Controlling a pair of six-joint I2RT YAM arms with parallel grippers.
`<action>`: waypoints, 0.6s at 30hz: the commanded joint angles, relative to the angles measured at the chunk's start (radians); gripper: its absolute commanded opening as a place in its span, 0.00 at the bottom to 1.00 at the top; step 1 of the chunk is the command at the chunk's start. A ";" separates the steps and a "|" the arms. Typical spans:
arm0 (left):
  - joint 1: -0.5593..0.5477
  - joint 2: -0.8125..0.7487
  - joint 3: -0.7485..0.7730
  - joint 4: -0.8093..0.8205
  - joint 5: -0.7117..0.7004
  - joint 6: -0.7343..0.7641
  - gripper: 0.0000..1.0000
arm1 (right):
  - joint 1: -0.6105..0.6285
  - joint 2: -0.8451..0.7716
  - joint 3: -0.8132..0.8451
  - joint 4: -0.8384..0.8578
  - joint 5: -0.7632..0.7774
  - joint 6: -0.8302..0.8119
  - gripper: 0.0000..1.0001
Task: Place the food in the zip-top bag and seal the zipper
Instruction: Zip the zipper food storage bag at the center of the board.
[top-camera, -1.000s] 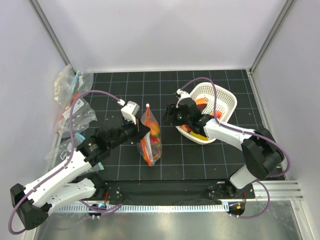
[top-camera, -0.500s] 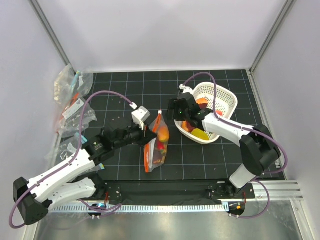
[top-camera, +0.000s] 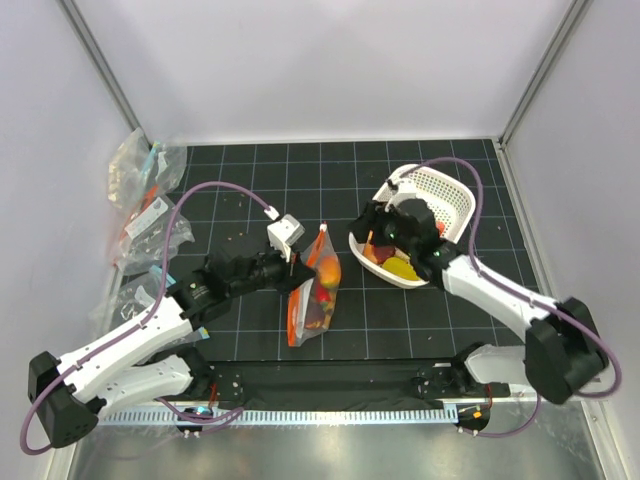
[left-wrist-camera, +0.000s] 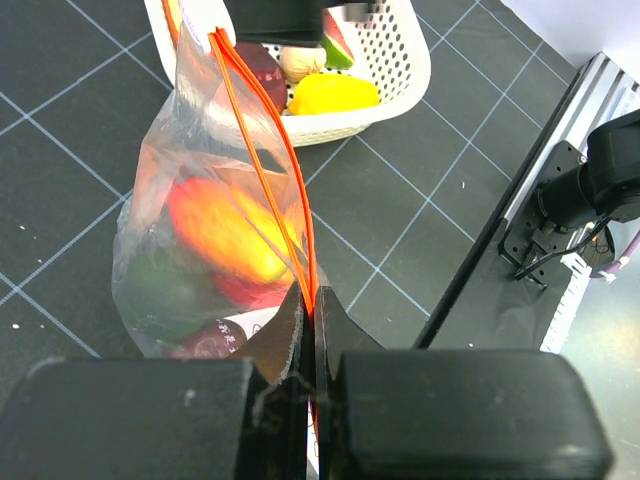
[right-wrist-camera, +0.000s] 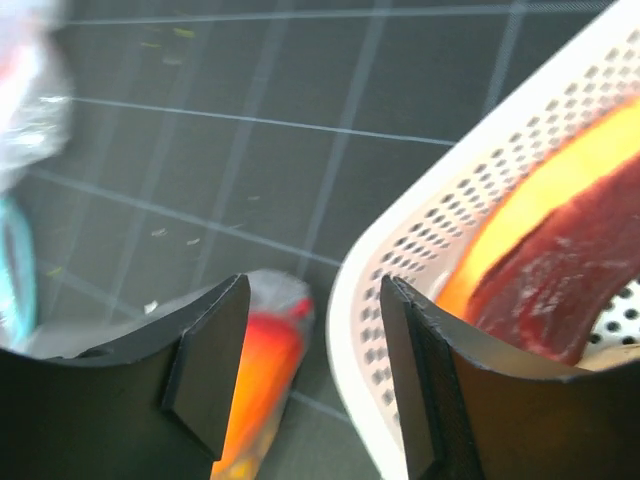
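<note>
The clear plastic zip-top bag (left-wrist-camera: 190, 230), clamped by the left gripper (left-wrist-camera: 312, 308), could be dragged free by its load; the right gripper (right-wrist-camera: 312, 365) is spread empty.

**Zip-top bag** (top-camera: 318, 290): clear pouch, zipper edge uppermost, sitting just beside the white basket (top-camera: 455, 200).

**Zipper** (left-wrist-camera: 268, 165): red-orange strip. I read its two tracks as parted along the middle and meeting at both ends, with the strip pinched partway along in my left gripper (left-wrist-camera: 312, 310).

**Food:** an orange-yellow piece (left-wrist-camera: 225, 230), a green piece (left-wrist-camera: 160, 285) and a dark purple piece (left-wrist-camera: 205, 340) lie inside the bag. A yellow piece (left-wrist-camera: 330, 95) and a dark red piece (right-wrist-camera: 560, 285) lie in the basket.
</note>
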 joint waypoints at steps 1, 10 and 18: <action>-0.003 -0.028 0.039 0.029 0.030 0.018 0.00 | 0.004 -0.132 -0.124 0.387 -0.176 -0.061 0.61; -0.003 -0.088 0.007 0.090 0.120 0.009 0.00 | 0.004 -0.223 -0.314 0.799 -0.499 -0.051 0.67; -0.029 -0.098 0.010 0.110 0.232 -0.009 0.00 | 0.004 -0.297 -0.335 0.901 -0.619 -0.043 0.76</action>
